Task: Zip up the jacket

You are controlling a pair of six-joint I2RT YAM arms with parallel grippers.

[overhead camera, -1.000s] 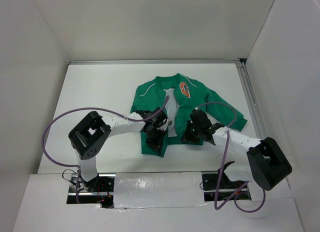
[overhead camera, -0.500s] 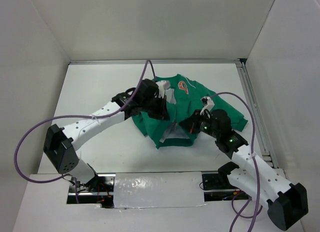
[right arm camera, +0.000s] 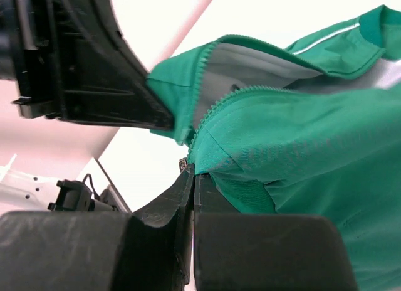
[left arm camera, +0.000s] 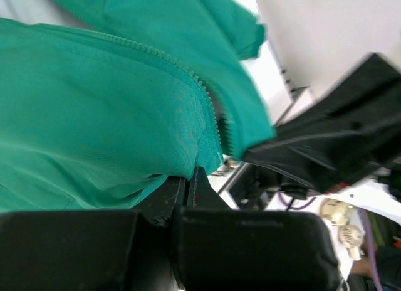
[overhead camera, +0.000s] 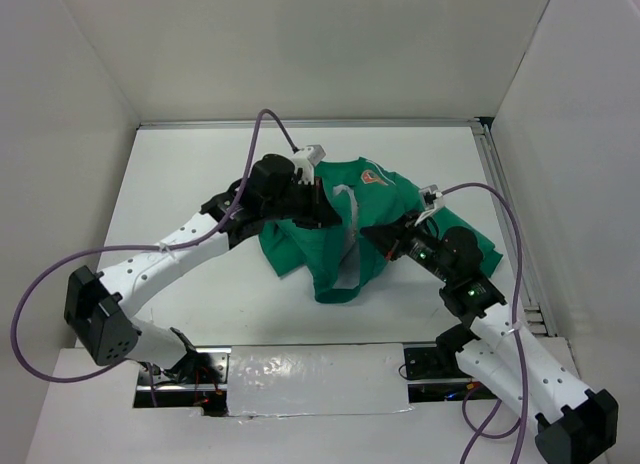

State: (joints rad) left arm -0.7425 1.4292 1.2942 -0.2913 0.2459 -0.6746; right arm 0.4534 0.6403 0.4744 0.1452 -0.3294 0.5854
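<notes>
The left gripper (overhead camera: 318,206) is pinched shut on one front edge of the jacket, its fingers (left arm camera: 172,194) clamping green cloth right beside the zipper teeth (left arm camera: 210,115). The jacket (overhead camera: 335,269) hangs bunched and partly lifted between the two arms, over the middle of the white desk (overhead camera: 180,184), with part of it trailing right. The right gripper (overhead camera: 388,239) likewise pinches the opposite front edge, close under its own teeth. The fabric looks thin, light and limp, so it will likely sag and twist. It is best held taut along the zipper tape near the hem, where the two ends must mate.
</notes>
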